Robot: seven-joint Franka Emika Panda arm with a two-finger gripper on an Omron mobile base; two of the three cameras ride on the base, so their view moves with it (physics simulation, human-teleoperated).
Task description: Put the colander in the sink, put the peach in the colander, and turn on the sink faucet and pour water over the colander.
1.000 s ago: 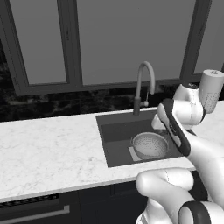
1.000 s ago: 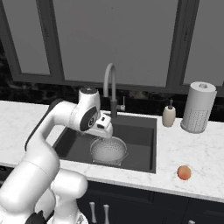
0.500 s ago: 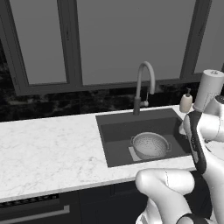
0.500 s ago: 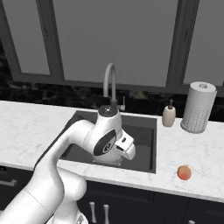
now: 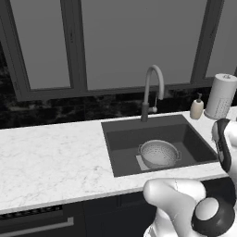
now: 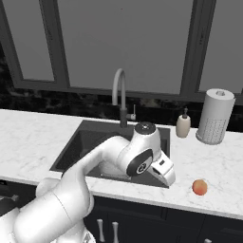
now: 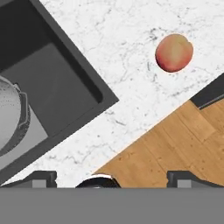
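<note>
While the white arm bends low across the front of the sink (image 6: 71, 147), its hand hangs above the counter's front edge at the sink's right front corner, wrist turned so the hand camera looks straight down. Seen from the right base view, the gripper (image 6: 166, 173) sits at the end of the forearm, just left of the peach (image 6: 200, 187) and apart from it. Its two dark fingertips (image 7: 41, 177) stand wide apart at the bottom of the hand view, with nothing held between them above the marble counter (image 7: 131, 87) and wooden floor (image 7: 175, 144). That view has the peach lying alone on the marble, near the counter's edge, untouched. The colander (image 5: 159, 153) rests inside the sink, on the pale drain plate, towards the basin's middle. Behind the basin rises the sink faucet (image 5: 150, 90), its spout arching over the sink. A soap dispenser (image 6: 183, 125) and a paper towel roll (image 6: 216, 116) stand at the back right of the counter.
</note>
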